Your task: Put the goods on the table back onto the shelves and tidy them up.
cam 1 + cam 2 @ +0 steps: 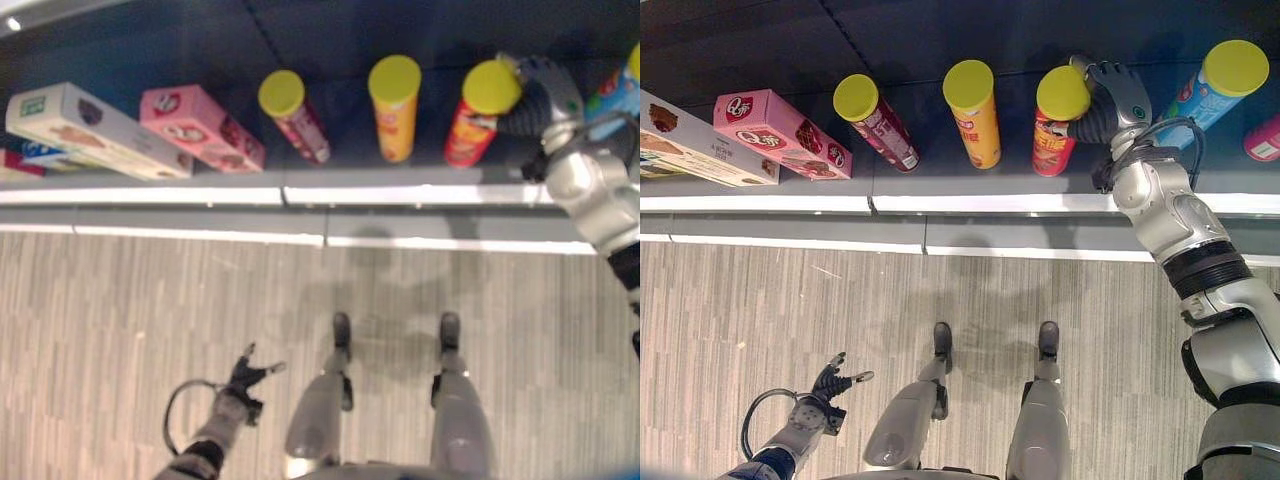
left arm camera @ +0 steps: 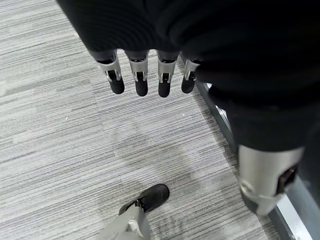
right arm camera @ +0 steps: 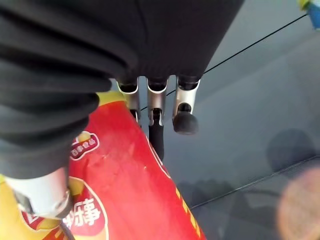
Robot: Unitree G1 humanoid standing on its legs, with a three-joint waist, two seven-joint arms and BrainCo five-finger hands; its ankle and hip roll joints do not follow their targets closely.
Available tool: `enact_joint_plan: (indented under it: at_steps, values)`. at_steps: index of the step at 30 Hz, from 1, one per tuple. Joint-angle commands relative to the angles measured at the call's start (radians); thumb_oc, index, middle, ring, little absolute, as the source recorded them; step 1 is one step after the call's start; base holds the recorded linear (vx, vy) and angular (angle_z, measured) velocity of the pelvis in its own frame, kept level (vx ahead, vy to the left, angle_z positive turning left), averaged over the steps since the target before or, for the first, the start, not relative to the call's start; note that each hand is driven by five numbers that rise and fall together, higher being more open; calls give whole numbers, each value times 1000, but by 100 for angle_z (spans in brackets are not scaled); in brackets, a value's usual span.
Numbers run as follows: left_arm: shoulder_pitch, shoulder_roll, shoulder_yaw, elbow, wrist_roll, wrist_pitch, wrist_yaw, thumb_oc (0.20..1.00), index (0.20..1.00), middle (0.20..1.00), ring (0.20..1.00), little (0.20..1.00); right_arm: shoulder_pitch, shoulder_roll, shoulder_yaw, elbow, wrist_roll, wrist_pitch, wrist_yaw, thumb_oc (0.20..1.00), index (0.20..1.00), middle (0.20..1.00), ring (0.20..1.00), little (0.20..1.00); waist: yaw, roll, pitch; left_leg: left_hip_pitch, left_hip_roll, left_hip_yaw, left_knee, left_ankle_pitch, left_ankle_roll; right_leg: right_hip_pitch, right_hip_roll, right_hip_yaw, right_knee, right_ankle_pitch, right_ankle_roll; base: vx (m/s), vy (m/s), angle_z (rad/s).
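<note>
Two hands logged, nearest first. Left hand (image 1: 830,383) hangs low over the grey striped floor (image 1: 720,330), fingers (image 2: 141,80) straight and spread, holding nothing. Beyond the floor runs the shelf (image 1: 970,203) with its pale front edge. Right hand (image 1: 1108,100) is up at the shelf, curled round the red canister (image 1: 1052,145) just under its yellow lid; in the right wrist view the red wall (image 3: 125,185) lies against the palm, thumb on one side, fingers (image 3: 184,117) past the other. Canister stands upright on the shelf. Along the same shelf: orange canister (image 1: 977,112), maroon canister (image 1: 880,125), pink box (image 1: 780,135), blue canister (image 1: 1212,92).
</note>
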Motion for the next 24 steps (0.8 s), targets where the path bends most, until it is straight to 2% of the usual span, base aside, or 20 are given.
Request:
enact_joint_plan:
  at_steps: [1,24]
  values:
    - [-40,30,-33,23,-39,3,25,1000,1000,1000,1000,1000,-101,12,-1,26,13,-6,-45,200,200,200,200,200,13,-29,-27,39,7,7,36,-92,-61,-138,24,96,89,-92,46,0,0,0]
    - [-61,29,-42,22,-37,6,32,1000,1000,1000,1000,1000,-121,10,-14,105,5,22,-84,200,200,200,200,200,4,-23,-24,29,13,17,41,-94,-64,-159,31,99,95,-91,49,0,0,-1]
